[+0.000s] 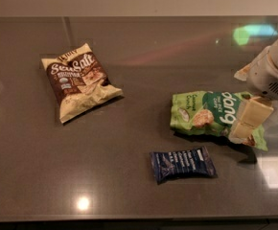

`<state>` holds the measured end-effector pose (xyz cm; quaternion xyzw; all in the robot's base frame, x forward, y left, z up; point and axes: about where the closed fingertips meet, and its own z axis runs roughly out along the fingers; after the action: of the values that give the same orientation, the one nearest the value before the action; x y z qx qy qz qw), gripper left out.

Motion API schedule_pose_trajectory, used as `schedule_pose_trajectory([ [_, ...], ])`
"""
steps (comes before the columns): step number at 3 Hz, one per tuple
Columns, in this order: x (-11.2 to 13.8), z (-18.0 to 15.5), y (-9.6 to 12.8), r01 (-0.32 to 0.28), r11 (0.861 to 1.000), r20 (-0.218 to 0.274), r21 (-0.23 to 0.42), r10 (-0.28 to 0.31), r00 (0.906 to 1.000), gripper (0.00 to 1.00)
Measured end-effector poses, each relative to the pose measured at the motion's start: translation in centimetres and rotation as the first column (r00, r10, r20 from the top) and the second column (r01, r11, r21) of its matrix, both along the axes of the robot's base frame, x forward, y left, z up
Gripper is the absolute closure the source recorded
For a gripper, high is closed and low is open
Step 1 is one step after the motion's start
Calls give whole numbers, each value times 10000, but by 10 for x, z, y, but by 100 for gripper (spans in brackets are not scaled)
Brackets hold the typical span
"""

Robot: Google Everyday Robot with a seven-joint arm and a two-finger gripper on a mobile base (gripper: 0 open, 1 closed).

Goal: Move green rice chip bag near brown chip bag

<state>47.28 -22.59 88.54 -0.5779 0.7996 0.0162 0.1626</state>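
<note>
From the one camera view, I see my gripper (247,126) at the far right of the scene, hanging from the pale, rounded wrist (273,71) that comes in from the right edge. Its cream-coloured end hovers above the right-hand end of the green rice chip bag (208,111), overlapping the bag's edge. It is wide open, not clamped on the bag.

The green rice chip bag lies flat on the dark grey countertop (129,47), right of centre, with its long side running left to right and the white "dang" lettering sideways to me. The brown chip bag (79,80) lies well apart from it at upper left, tilted, its dark "Sea Salt" panel facing up.

A dark blue wrapped bar (183,163) lies near the green bag, just below its left half and closer to me, not touching it.

The glossy counter carries a green glare patch (254,32) at upper right, a small bright light spot (83,203) near the bottom edge and a pale square reflection (275,171) at lower right.
</note>
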Motion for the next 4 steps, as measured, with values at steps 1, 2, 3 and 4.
schedule_pose_trajectory([
  [1,5,-8,5,79,10000,-59,16,-79,10000,0],
  [2,7,-15,9,135,9999,-194,41,-134,9997,16],
  [3,8,-19,10,215,9998,-327,52,-214,9992,40],
  [4,12,-17,8,461,9989,-477,-10,-461,9978,63],
])
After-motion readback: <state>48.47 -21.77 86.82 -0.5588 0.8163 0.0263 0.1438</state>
